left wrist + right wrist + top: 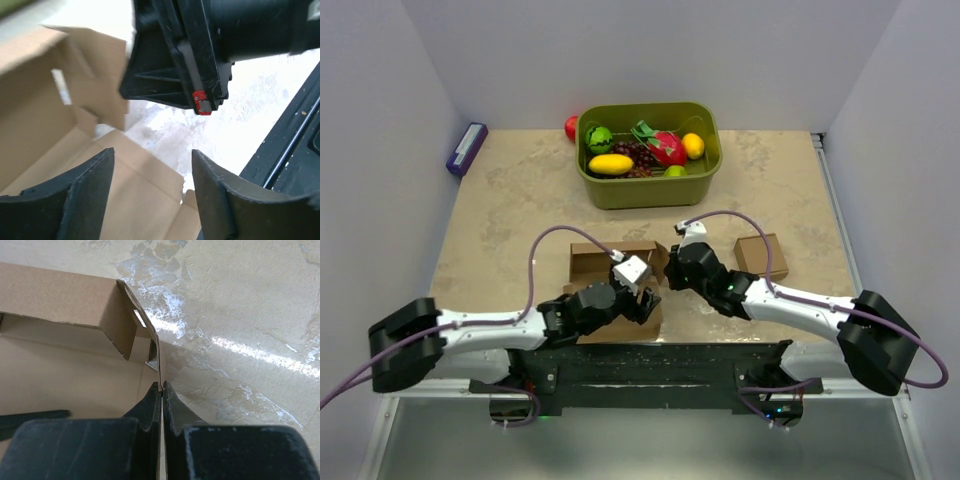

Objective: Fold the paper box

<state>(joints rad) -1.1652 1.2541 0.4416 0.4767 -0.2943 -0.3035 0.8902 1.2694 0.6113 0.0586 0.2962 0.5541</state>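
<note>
**Large brown corrugated cardboard paper box**, flaps partly raised, lies on the beige marbled counter, near its front edge. The right pincer is clenched on the top edge of the box's upright right wall. The left pincer hangs released, jaws apart, over the box's floor panel. Bare counter adjoins the right wall outside.

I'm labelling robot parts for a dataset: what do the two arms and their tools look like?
The left arm and right arm have white links between black joints, and a purple cable loops along each. The left tool and right tool have matte black, wedge-shaped fingers. A small red tab sits on the right tool's body.
</note>
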